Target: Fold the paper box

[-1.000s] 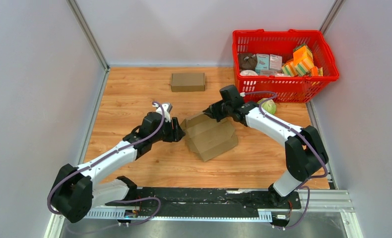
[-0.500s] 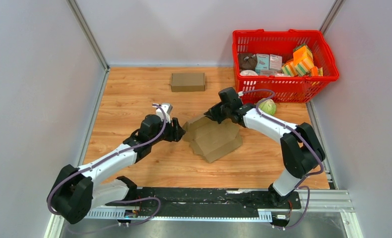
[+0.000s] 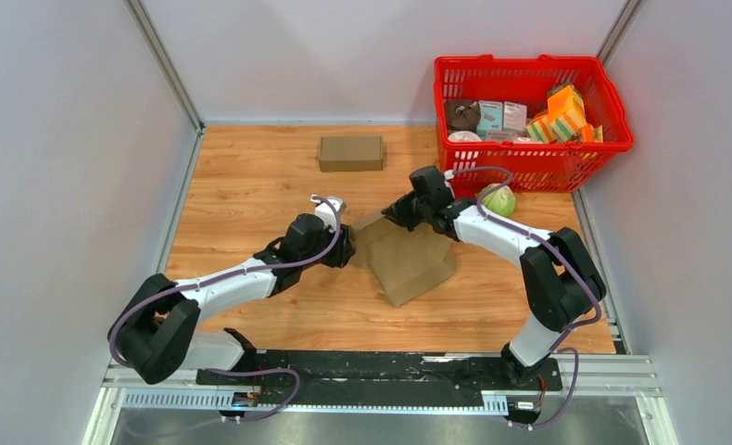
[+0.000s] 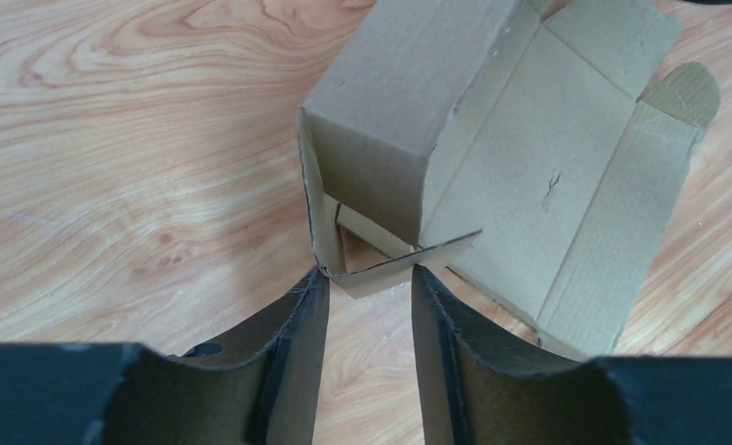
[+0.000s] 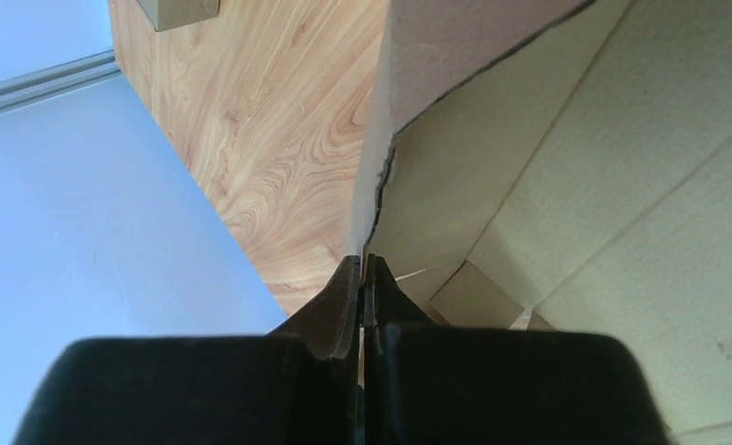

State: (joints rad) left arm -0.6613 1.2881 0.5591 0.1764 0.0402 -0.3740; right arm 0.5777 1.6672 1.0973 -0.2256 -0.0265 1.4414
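A brown paper box [image 3: 409, 258] lies partly folded in the middle of the wooden table, its flaps spread out. In the left wrist view the box [image 4: 492, 158] has one raised end and a small side flap just beyond my fingertips. My left gripper [image 3: 342, 248] [image 4: 370, 283] is open at the box's left end, its fingertips touching the small flap's edge. My right gripper [image 3: 397, 209] [image 5: 363, 264] is shut on the box's far wall [image 5: 436, 56] and holds it upright.
A second, closed brown box [image 3: 350, 153] lies at the back of the table. A red basket [image 3: 533, 158] with groceries stands at the back right, a green cabbage [image 3: 498, 198] just in front of it. Grey walls stand on both sides.
My left arm has moved right toward the box and now touches its left end. The box has shifted right and turned a little. My right gripper keeps its grip on the far wall.
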